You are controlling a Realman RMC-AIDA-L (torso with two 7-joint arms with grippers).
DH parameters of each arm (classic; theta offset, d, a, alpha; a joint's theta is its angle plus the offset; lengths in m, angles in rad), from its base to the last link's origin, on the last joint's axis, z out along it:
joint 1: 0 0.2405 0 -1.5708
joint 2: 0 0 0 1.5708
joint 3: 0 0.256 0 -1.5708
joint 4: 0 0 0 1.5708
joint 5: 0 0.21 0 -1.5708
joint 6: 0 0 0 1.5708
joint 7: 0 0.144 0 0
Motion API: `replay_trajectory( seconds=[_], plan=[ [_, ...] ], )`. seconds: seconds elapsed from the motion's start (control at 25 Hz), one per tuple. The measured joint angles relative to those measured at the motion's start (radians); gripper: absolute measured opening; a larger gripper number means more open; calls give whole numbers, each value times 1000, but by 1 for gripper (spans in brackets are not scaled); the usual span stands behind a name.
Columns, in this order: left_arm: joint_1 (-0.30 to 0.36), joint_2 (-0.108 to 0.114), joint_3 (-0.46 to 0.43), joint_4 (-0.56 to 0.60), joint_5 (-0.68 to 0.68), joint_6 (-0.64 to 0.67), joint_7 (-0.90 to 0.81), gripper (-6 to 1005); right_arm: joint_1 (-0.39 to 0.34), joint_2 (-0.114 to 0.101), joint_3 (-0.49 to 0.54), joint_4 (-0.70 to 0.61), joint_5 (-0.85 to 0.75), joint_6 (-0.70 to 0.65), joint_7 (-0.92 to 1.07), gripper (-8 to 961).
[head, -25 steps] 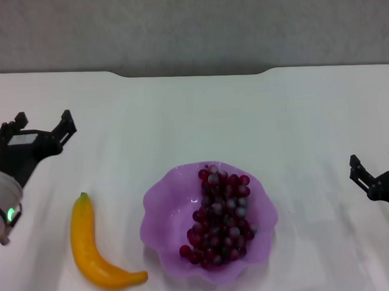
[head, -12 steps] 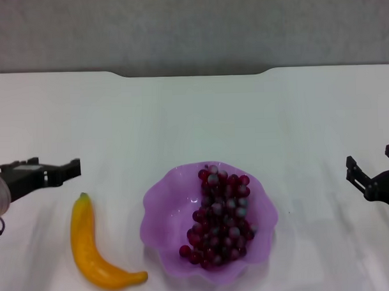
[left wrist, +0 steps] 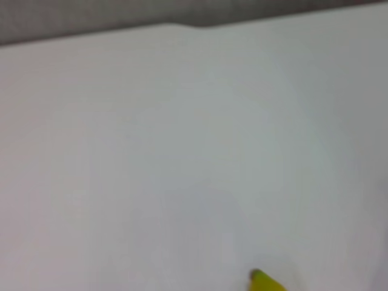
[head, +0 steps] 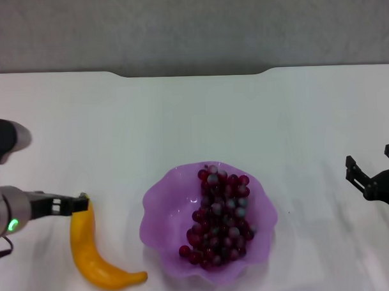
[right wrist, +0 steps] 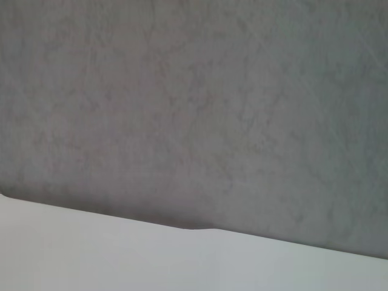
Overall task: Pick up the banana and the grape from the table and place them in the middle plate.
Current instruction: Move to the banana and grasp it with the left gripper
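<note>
Banana, a curved, smooth yellow-orange fruit [head: 93, 251], lies on the white table [head: 193, 120] just beneath the left gripper [head: 78, 204], whose fingers are spread wide open; likely stiff but slippery, it seems best gripped mid-body.

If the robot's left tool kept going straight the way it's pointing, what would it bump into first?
Probably the curved yellow banana. The left tool points mostly down, slanting toward the robot's right, its tip right at the banana's dark-tipped far end. Height is hard to judge, so it might pass just above and reach the wavy purple plate next.
</note>
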Motion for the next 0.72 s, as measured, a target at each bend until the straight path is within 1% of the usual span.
replay_trajectory(
  seconds=[0.28,0.52,0.72],
  plan=[
    [-11,-1,54,6,1,-12,-70,893,4,0,-2,2,-1,17,-5,848],
    [-35,-2,64,66,2,4,-108,894,6,0,-1,4,-1,17,-6,848],
    [-49,-3,84,91,2,19,-128,894,7,0,-1,4,-2,17,-6,848]
  ],
)
